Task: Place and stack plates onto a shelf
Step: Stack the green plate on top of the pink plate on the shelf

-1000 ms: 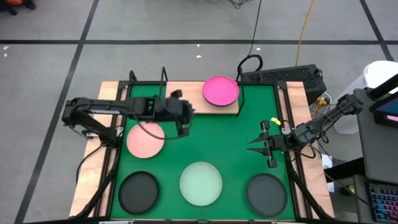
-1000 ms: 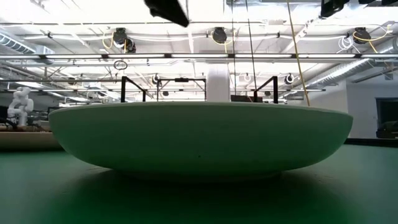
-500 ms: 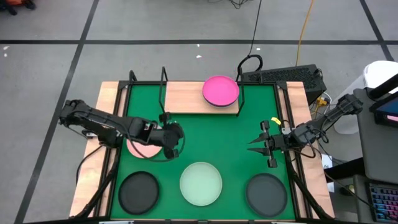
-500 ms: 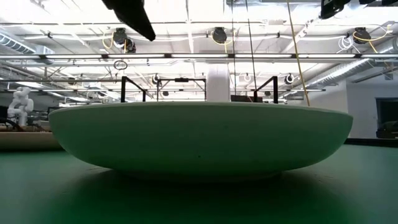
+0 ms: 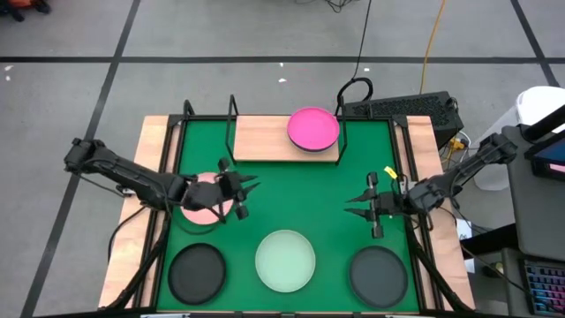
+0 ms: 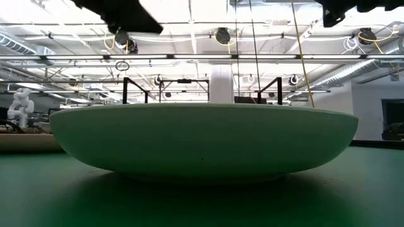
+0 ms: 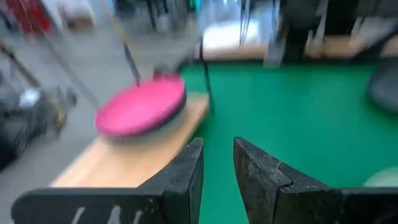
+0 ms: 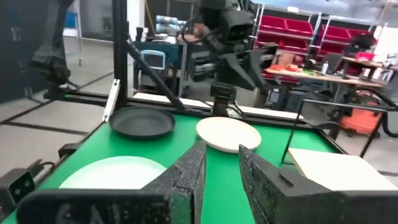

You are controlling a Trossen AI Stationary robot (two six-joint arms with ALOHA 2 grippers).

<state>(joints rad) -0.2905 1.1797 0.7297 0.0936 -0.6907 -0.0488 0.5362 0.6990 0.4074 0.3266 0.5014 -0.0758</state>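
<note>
Here the left fingers [image 5: 240,196], parted and empty, hover beside the pale pink plate [image 5: 199,195].

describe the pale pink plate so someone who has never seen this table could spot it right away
On the green mat, look along its left side, in front of the wooden shelf. The pale pink plate lies there beneath the left gripper; its neighbours are black, mint and magenta.
</note>
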